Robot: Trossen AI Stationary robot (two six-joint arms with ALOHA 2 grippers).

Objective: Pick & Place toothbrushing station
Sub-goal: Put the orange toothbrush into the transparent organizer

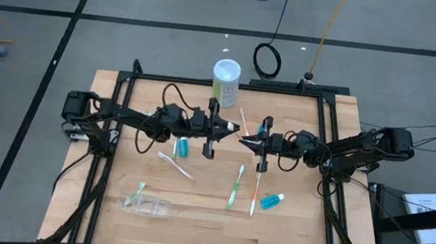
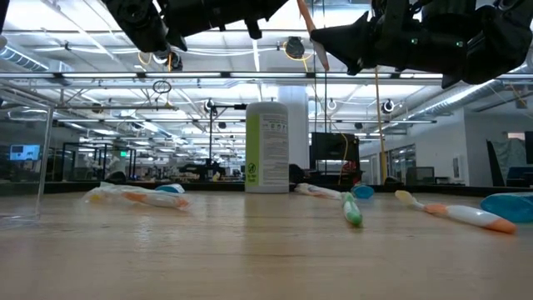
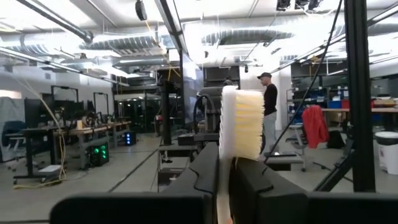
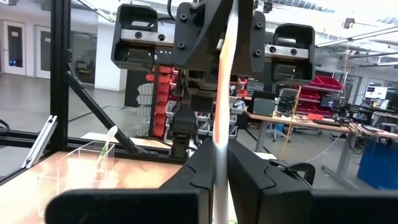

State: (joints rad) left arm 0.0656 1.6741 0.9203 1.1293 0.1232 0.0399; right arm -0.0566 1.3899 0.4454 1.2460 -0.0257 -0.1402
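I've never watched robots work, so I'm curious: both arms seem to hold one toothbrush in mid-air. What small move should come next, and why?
Probably the right gripper should open its jaws. It and the left gripper are both clamped on the same orange-and-white toothbrush above the table, and the clear cup lies on the left arm's side.

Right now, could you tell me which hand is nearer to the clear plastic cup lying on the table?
The left hand. The clear plastic cup lies at the table's front-left; the left hand is mid-table, just beyond it, while the right hand sits slightly farther right.
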